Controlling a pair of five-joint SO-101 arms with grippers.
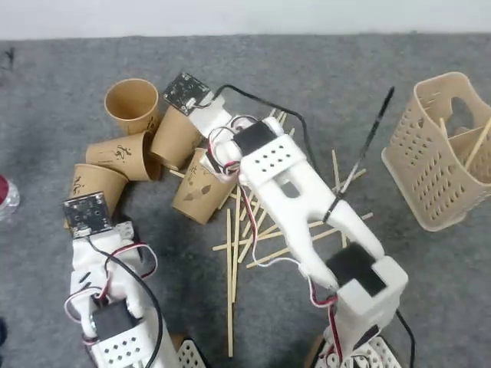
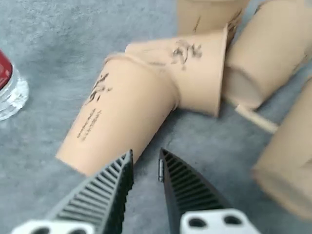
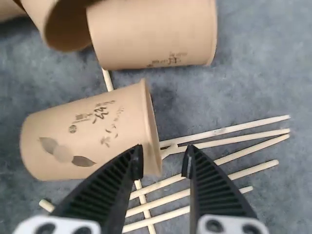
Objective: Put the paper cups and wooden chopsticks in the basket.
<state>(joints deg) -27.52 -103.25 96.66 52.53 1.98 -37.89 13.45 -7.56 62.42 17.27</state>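
Several brown paper cups cluster at the back left: one upright cup [image 1: 132,103] and the others on their sides. My right gripper [image 3: 163,153] is open, its fingers straddling the rim of a leaf-printed cup [image 3: 90,134] [image 1: 201,188] that lies on its side. Wooden chopsticks [image 3: 224,134] [image 1: 244,230] lie scattered beside and under that cup. My left gripper [image 2: 146,158] hovers narrowly open and holds nothing, just short of another lying cup [image 2: 122,114] [image 1: 96,184]. The beige basket [image 1: 430,153] stands at the right with a few chopsticks [image 1: 477,146] in it.
A clear bottle with a red cap [image 1: 4,195] [image 2: 7,87] sits at the left edge. A thin dark rod [image 1: 368,142] slants between the right arm and the basket. Grey carpet covers the table.
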